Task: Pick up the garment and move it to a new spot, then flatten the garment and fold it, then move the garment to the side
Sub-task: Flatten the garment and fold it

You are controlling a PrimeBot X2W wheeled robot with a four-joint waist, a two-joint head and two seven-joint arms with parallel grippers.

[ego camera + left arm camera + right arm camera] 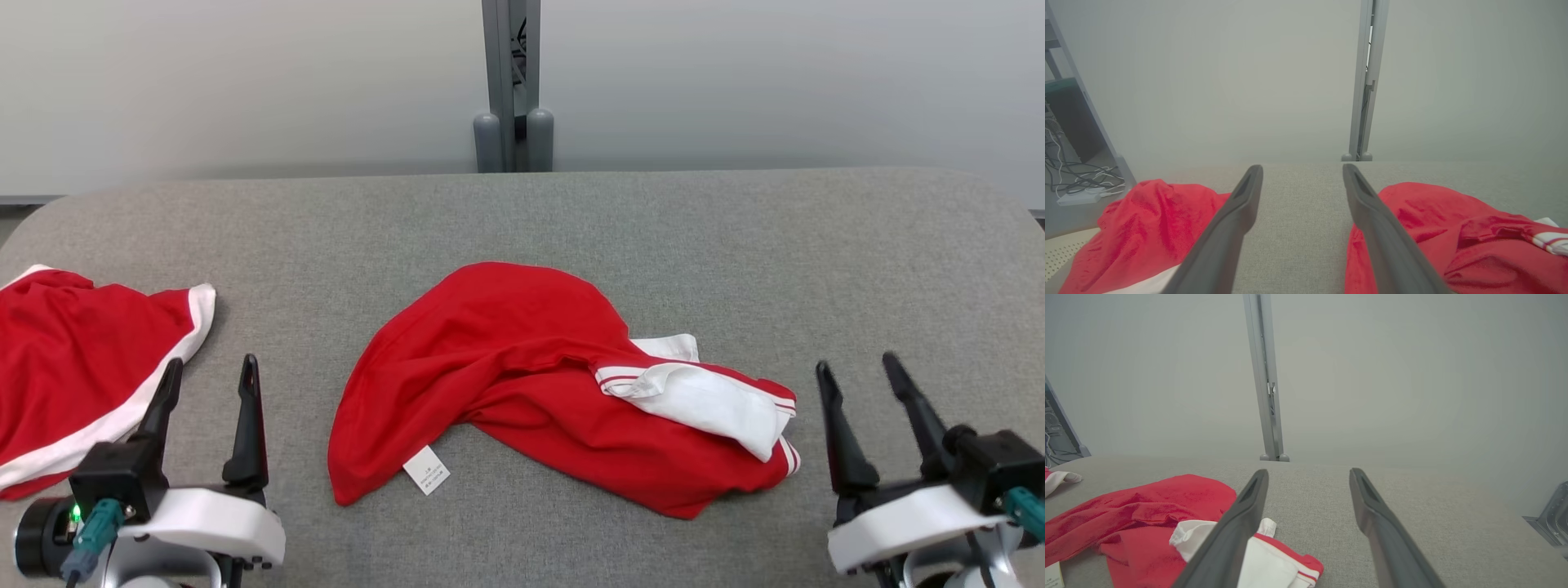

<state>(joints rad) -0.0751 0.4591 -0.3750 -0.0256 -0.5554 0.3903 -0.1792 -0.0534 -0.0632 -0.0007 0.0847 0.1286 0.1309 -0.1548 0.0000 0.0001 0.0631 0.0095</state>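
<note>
Between left gripper (212,362) and right gripper (856,363): red garment (506,351), crumpled.
left gripper: released, empty.
right gripper: released, empty.

The red T-shirt (522,367) is soft matt knit cloth; the table (735,245) wears coarse grey woven fabric; the post (513,82) is smooth painted metal.

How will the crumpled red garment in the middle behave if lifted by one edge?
Probably floppy: the red garment lies in soft folds, so it should drape and sag. Likely light: the cloth looks thin. Its white sleeve may unfold and dangle.
</note>
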